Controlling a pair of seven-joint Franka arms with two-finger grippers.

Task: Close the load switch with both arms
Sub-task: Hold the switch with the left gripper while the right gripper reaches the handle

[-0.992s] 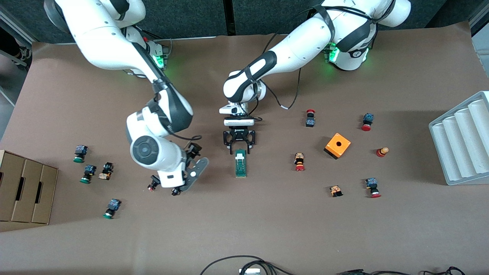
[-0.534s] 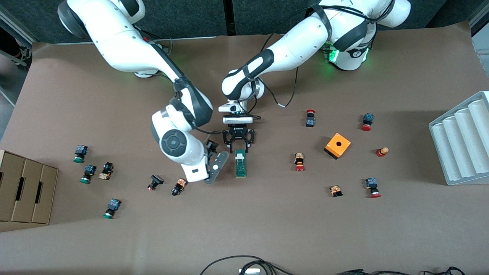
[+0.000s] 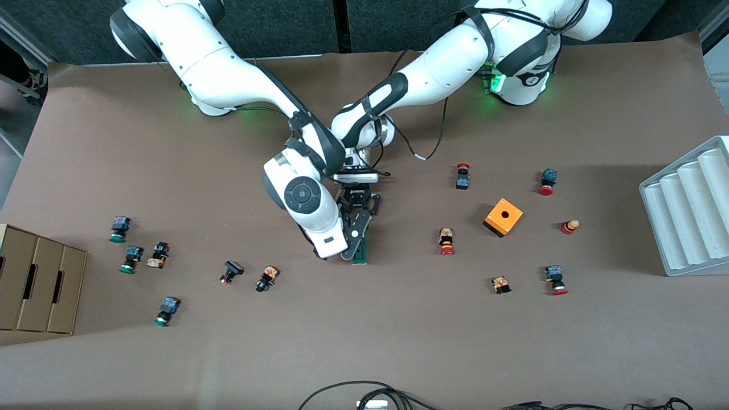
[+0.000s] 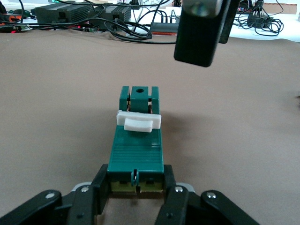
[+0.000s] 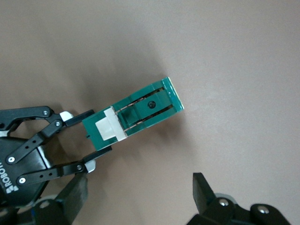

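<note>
Near the centre of the front view, the load switch (image 3: 361, 250) lies on the table (image 3: 398, 330), its end clamped by the left gripper (image 4: 136, 187), apparently to steady it. The right gripper (image 3: 348, 242) is held over it, fingers apart, presumably ready to press the white lever (image 4: 138, 121).

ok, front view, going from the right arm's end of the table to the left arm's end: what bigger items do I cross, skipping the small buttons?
cardboard box -> load switch -> orange box -> white ribbed tray
</note>
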